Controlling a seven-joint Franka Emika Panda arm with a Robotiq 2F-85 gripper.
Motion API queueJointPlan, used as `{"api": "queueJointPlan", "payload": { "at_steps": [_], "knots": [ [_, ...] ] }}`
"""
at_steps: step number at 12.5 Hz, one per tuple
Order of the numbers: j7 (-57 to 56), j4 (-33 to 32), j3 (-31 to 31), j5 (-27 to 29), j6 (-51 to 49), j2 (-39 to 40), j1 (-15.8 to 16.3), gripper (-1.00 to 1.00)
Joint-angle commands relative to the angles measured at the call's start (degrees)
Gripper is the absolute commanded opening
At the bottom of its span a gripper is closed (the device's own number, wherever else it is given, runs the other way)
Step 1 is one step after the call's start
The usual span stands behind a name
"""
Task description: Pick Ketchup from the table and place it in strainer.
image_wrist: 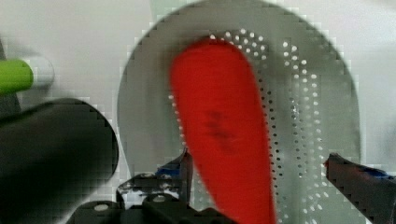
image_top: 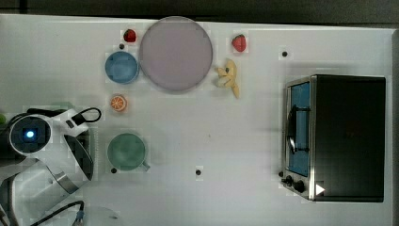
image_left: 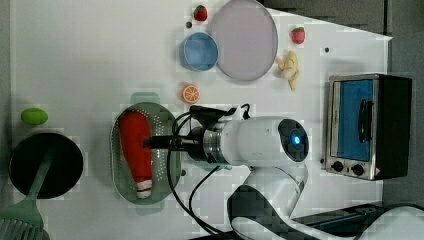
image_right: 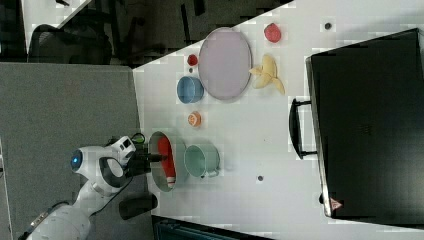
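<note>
In the left view the ketchup (image_left: 136,150) lies lengthwise in the strainer (image_left: 120,175) on the desk (image_left: 90,60), the tool (image_left: 155,142) over the bottle's middle. To the left view's left of the strainer sits a pan (image_left: 46,165), a lime (image_left: 34,116) just above it. To the left view's right stands the toaster oven (image_left: 367,125). In the right view, a mug (image_right: 201,160) sits just beside the strainer.

My arm reaches in from the left view's lower right, its white wrist pointing nearly straight down. In the wrist view my gripper (image_wrist: 261,172) has its fingers (image_wrist: 182,165) spread wide apart, one on each side, neither pressing on anything.
</note>
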Motion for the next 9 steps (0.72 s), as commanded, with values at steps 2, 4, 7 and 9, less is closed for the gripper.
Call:
{"api": "queueJointPlan", "payload": {
  "at_steps": [2, 4, 7, 9],
  "knots": [
    [8.37, 1.78, 0.66, 0.03, -6.28, -11.07, -3.19, 1.00],
    [8.34, 3.33, 0.38, 0.06, -13.90, -16.37, -6.89, 1.00],
    [7.92, 7.67, -2.50, 0.53, -24.25, -22.17, -12.49, 1.00],
    [7.58, 12.08, -6.33, 1.19, -31.32, -24.11, -15.44, 1.00]
  ]
}}
